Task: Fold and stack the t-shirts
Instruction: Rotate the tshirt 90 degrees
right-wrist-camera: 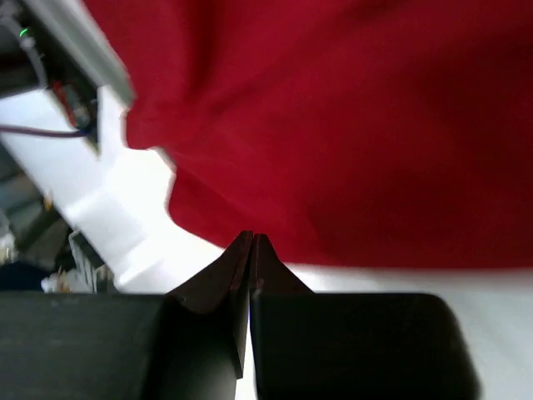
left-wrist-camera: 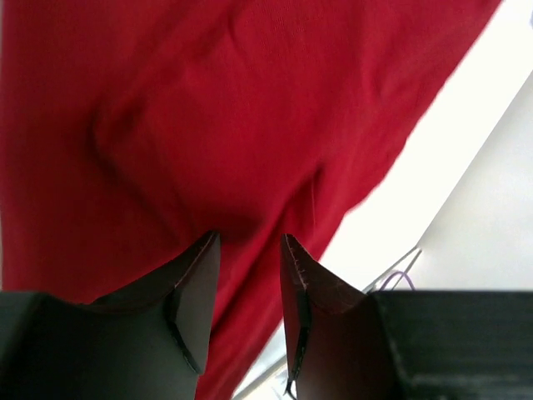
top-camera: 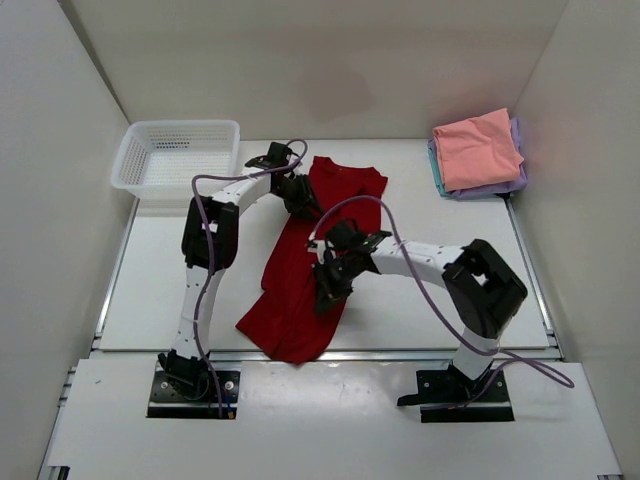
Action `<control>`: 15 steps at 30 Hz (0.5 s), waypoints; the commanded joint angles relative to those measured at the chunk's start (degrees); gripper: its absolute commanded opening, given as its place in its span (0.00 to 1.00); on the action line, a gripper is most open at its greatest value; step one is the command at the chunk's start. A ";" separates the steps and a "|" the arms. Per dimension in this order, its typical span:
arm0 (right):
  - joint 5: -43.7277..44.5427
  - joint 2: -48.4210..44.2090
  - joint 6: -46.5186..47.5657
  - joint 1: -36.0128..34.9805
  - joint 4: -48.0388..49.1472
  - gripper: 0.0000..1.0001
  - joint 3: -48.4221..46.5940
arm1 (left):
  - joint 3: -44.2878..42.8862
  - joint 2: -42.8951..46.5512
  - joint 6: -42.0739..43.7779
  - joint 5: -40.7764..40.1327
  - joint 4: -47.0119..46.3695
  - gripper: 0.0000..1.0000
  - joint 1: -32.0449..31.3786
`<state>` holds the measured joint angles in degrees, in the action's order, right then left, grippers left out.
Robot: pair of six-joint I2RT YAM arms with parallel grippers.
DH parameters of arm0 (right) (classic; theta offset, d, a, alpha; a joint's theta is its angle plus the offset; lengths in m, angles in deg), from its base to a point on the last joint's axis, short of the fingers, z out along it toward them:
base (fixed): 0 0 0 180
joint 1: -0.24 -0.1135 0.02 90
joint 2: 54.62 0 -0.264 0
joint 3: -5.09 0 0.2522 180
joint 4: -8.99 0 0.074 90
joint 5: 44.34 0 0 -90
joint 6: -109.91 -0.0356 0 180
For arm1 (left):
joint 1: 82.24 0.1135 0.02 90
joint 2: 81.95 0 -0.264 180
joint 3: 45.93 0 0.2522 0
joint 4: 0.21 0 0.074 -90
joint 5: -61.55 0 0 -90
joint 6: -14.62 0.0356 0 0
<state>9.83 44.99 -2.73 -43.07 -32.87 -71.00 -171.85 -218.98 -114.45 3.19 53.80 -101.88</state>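
The dark red t-shirt (top-camera: pixel 291 310) lies as a long narrow strip down the middle of the table, collar end at the back. My left gripper (top-camera: pixel 303 205) is open just above its upper left part; the left wrist view shows the jaws (left-wrist-camera: pixel 247 239) apart over the red cloth (left-wrist-camera: pixel 208 108). My right gripper (top-camera: pixel 328 290) hangs over the shirt's right edge at mid-length. In the right wrist view it (right-wrist-camera: pixel 251 237) is shut, tips at the hem of the cloth (right-wrist-camera: pixel 333 125), with no cloth seen between them. A folded stack sits back right: salmon pink (top-camera: pixel 478 148) on lavender (top-camera: pixel 500 186) and teal (top-camera: pixel 436 170).
A white mesh basket (top-camera: pixel 175 155) stands at the back left corner. White walls close in the table on the left, back and right. A metal rail (top-camera: pixel 330 353) runs along the table's near edge, under the shirt's bottom end.
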 commanded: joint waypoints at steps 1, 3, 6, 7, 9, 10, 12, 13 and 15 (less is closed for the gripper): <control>-4.25 2.07 -4.26 -2.65 15.87 0.00 -0.34 | -7.08 -3.57 -0.75 1.77 0.08 0.45 -0.22; -0.48 4.44 -4.35 -4.76 16.23 0.00 0.01 | -11.05 -6.47 -1.36 0.97 1.40 0.45 -0.40; 3.65 5.68 -5.76 -5.21 15.88 0.00 2.55 | -15.36 -10.53 -1.97 -0.78 2.73 0.43 -0.14; 5.58 5.59 -6.10 -4.95 14.58 0.00 2.91 | -16.94 -11.75 -2.50 -1.05 2.82 0.44 0.12; 8.57 5.68 -5.50 -3.80 12.39 0.00 4.32 | -19.48 -13.43 -3.12 -2.45 3.52 0.44 0.56; 11.63 5.85 -5.58 -3.02 9.84 0.01 4.32 | -21.33 -14.39 -4.16 -2.63 3.52 0.44 1.00; 15.33 6.38 -3.22 -2.13 5.28 0.00 3.62 | -24.23 -16.07 -5.22 -3.95 4.39 0.44 2.05; 17.62 7.08 -2.60 -0.82 2.64 0.00 2.57 | -26.07 -16.94 -6.01 -4.30 4.83 0.43 2.23; 19.74 7.70 0.47 0.59 -1.06 0.00 1.07 | -27.23 -17.57 -7.16 -5.88 5.45 0.44 3.02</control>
<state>18.16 50.59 -7.14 -44.82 -26.58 -68.64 -196.50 -235.39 -120.03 3.58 57.76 -101.00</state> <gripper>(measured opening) 0.001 0.435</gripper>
